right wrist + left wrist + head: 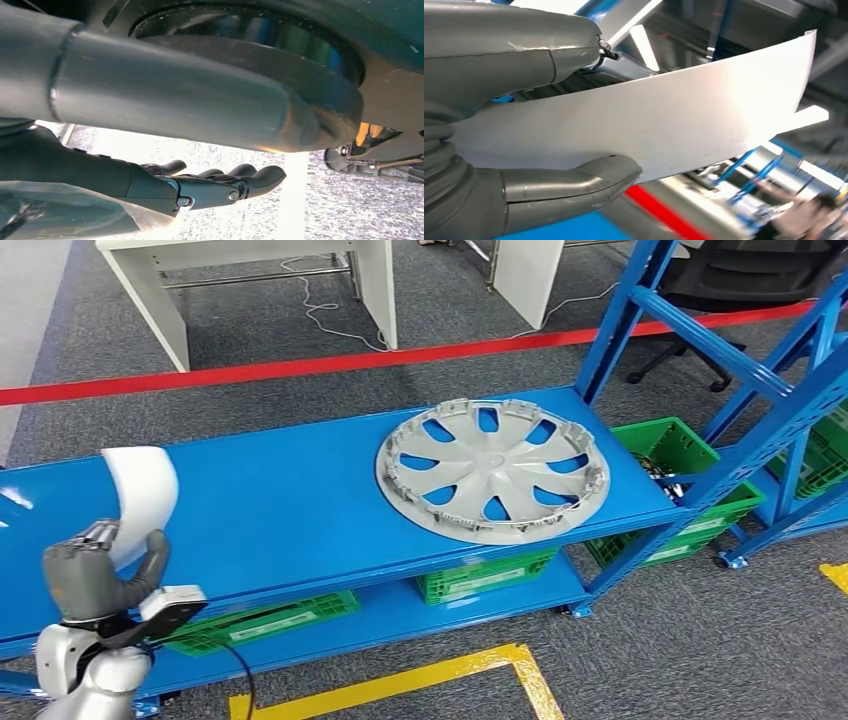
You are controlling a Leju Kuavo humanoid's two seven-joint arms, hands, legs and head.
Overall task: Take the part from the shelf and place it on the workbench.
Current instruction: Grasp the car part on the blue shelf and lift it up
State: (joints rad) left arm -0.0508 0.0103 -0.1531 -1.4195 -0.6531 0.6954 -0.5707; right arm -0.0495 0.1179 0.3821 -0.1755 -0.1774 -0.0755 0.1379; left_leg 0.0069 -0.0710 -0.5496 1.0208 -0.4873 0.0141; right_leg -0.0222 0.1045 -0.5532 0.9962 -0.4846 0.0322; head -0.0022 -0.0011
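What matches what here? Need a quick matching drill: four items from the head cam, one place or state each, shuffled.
Items:
1. white curved part
2. grey wheel cover
3. green crates
4. red line

Place or state:
A. stretched above the carpet behind the shelf
B. lying flat on the blue shelf top
C. on the lower level, under the shelf top
D. gripped by the left robot hand

Pairs: 1-D, 2-B, 3-C, 4-A

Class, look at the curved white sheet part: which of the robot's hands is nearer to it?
Left. The left hand grips the curved white sheet part itself; the right hand hangs over speckled floor, holding nothing.
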